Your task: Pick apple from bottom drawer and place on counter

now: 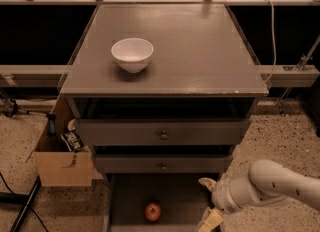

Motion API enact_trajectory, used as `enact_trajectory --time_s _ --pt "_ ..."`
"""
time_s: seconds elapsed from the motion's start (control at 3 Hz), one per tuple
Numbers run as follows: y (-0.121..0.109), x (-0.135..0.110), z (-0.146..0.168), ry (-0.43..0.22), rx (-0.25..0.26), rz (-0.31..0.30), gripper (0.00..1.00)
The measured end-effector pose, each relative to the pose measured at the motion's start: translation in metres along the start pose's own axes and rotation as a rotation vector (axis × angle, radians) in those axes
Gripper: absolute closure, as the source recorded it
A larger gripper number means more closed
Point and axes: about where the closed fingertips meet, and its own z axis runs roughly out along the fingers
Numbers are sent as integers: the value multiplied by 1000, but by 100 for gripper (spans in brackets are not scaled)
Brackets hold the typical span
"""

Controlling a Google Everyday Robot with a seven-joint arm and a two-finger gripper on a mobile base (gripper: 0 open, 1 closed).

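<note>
Gripper [209,202] low at the right side of the open bottom drawer [132,193], its two pale fingers spread wide and holding nothing; apple [153,211] sits on the drawer floor to its left, near but apart, with a white bowl [132,54] on the counter [200,51] above.
</note>
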Motion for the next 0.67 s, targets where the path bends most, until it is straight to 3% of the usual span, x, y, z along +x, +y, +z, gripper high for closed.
enact_trajectory --time_s 0.33,0.67 --pt "-16 30 40 -34 11 29 0" --pt "-41 34 97 -116 71 19 0"
